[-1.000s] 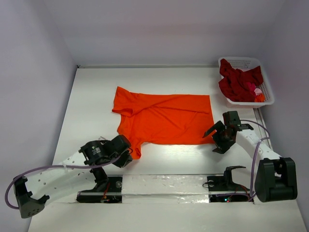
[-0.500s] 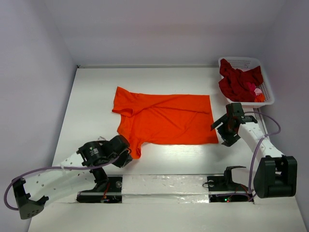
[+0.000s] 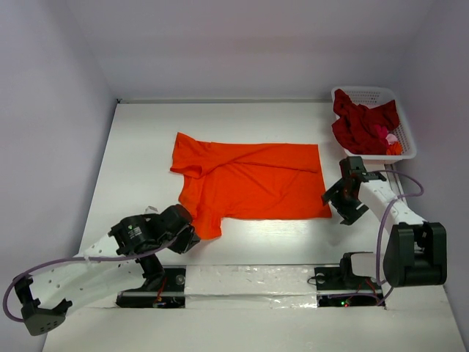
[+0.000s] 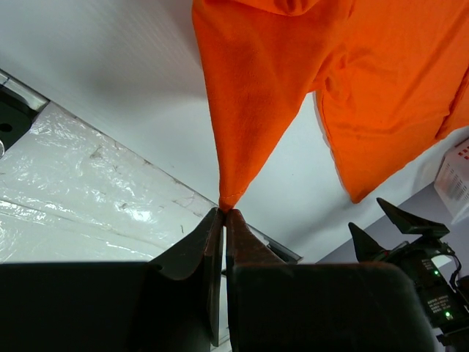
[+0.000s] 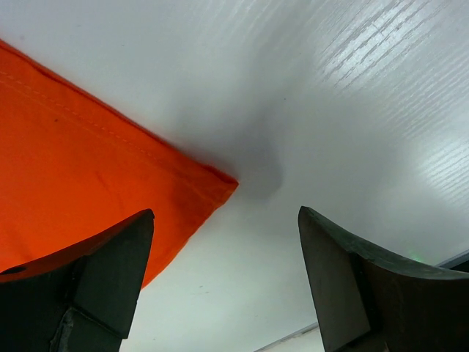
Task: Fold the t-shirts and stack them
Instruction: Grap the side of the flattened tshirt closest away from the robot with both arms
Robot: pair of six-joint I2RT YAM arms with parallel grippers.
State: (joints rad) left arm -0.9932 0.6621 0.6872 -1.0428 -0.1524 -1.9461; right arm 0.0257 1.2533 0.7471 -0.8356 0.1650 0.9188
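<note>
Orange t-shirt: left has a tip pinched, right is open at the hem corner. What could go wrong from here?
The left gripper pinches only the very tip of the orange t-shirt; a pull may slip it free. The hem corner lies off toward one finger of the open right gripper, so closing might miss it. Lifting one side alone could skew the cloth.

Flat bright orange fabric t-shirt [image 3: 253,183]: plain. Crumpled dark red fabric shirts [image 3: 355,128]: plain. White plastic lattice basket [image 3: 364,91]: open grid pattern. Bench [image 3: 146,147]: white, finely ribbed. Left hand [image 4: 223,213], right hand [image 5: 226,213]: black.
</note>
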